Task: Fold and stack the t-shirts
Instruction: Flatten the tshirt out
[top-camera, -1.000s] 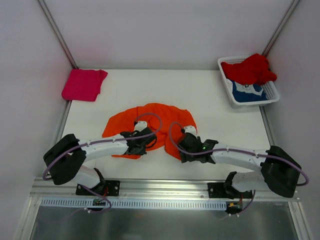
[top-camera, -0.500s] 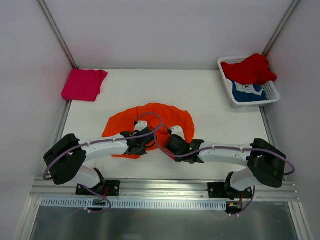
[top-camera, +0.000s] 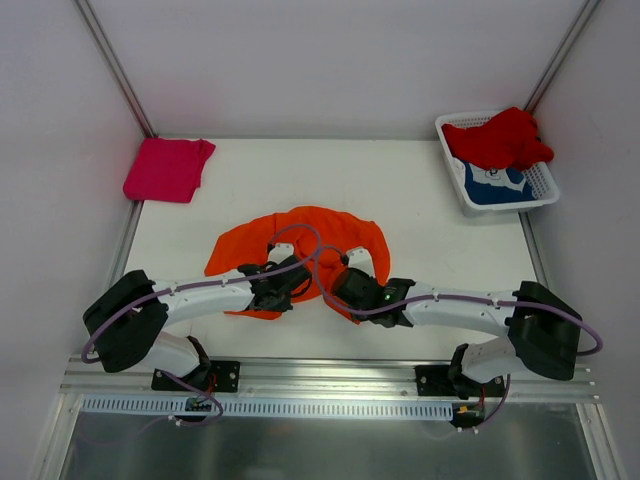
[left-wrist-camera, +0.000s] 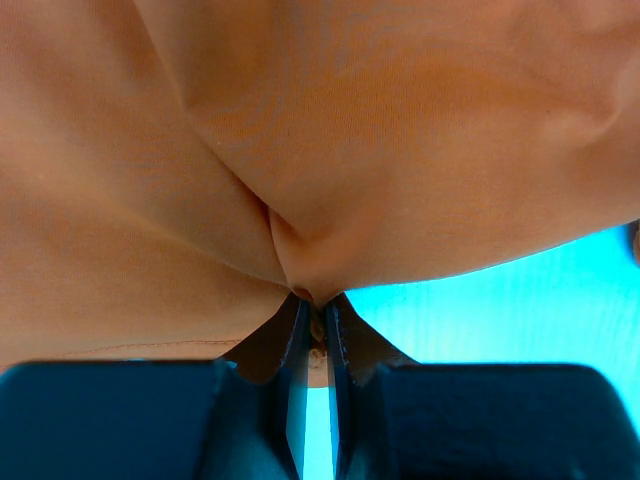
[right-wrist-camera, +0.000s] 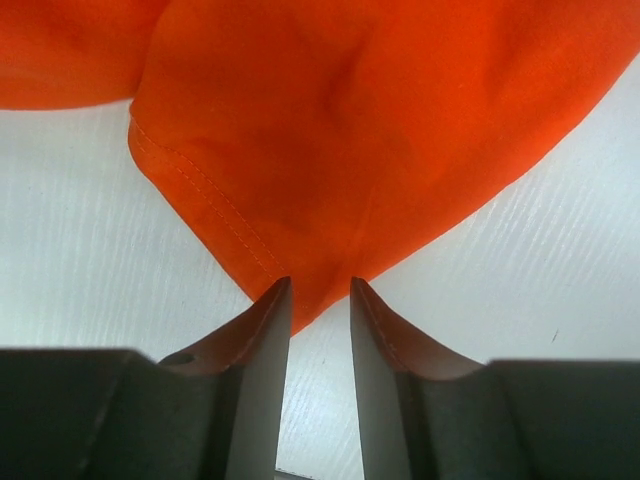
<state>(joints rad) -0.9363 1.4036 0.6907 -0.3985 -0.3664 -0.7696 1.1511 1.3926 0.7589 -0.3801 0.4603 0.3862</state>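
Note:
The bright orange t-shirt lies crumpled in the middle of the table. My left gripper sits on its near edge, shut on a pinch of orange cloth, seen close in the left wrist view. My right gripper is just right of it. Its jaws stand slightly apart, with a hemmed corner of the orange shirt lying on the table at the fingertips. The magenta-pink t-shirt lies folded at the far left. The red t-shirt and blue t-shirt are in the basket.
The white lattice basket stands at the far right corner. Bare white table lies between the orange shirt and the basket. Metal frame posts run along both side walls. The two arms' purple cables cross above the orange shirt.
My right gripper has moved left along the shirt's near edge, close to the left gripper. The shirt's right near flap has shifted left with it. The left arm has barely moved.

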